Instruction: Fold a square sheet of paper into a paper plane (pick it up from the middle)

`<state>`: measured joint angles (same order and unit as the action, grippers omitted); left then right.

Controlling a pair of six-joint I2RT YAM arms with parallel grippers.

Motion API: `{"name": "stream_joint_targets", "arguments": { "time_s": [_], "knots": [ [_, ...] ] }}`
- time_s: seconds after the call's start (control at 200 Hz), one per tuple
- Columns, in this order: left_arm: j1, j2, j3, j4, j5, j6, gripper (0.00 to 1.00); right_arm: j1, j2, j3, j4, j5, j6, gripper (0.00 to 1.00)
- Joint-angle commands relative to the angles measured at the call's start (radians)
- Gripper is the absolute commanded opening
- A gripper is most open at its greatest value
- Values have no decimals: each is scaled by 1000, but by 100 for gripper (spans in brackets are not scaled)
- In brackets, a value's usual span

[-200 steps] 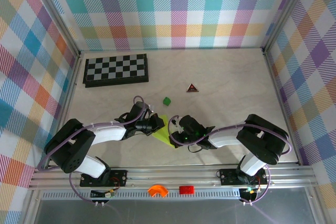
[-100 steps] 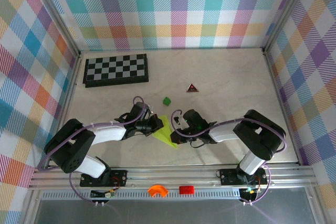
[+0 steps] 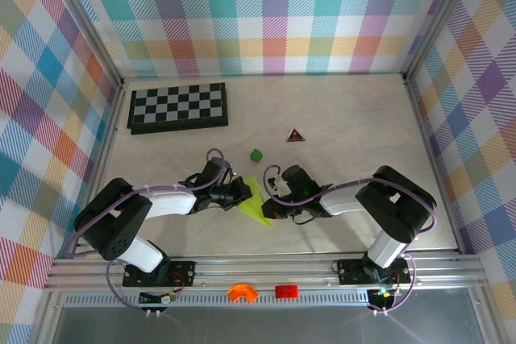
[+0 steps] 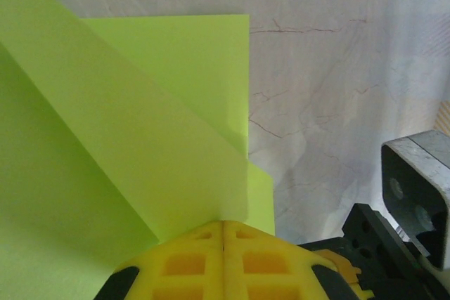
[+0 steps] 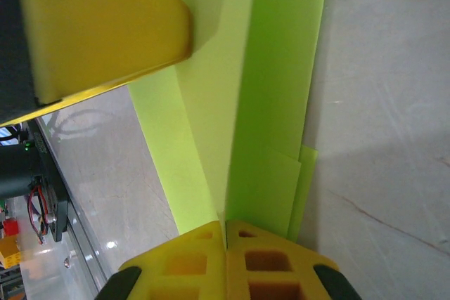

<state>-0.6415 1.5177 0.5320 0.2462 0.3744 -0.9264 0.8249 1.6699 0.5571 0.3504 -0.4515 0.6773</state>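
The lime yellow-green paper plane (image 3: 255,201) lies flat on the table between my two grippers, its point toward the near side. My left gripper (image 3: 242,193) is shut, and its yellow tips (image 4: 223,224) rest against the edge of a folded flap of the plane (image 4: 140,138). My right gripper (image 3: 268,209) is shut on the plane's centre crease (image 5: 267,103), with a sliver of paper running into the seam between its fingers (image 5: 226,226). One yellow finger of the left gripper (image 5: 105,33) lies over the paper in the right wrist view.
A small dark green block (image 3: 255,155) sits just beyond the plane. A red and black triangle (image 3: 296,135) lies farther back, and a chessboard (image 3: 178,107) is at the back left. Checked walls enclose the table (image 3: 363,134) on three sides.
My right arm has turned its gripper a little in place on the plane. The left gripper and the paper have barely moved.
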Motion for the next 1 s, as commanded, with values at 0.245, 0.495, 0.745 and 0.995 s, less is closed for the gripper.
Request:
{"name": "stream_joint_targets", "arguments": {
  "time_s": [0.245,0.495,0.745,0.995],
  "knots": [
    [-11,41,32,21,-11,5,5,6,48,8,-62,19,8,6],
    [-10,68,39,16,-4,12,4,6,54,10,-70,17,8,6],
    [-11,77,31,-43,-29,26,4,7,59,16,-85,16,5,7],
    [-12,60,14,-76,-68,36,4,6,57,31,-114,12,-5,7]
  ]
}}
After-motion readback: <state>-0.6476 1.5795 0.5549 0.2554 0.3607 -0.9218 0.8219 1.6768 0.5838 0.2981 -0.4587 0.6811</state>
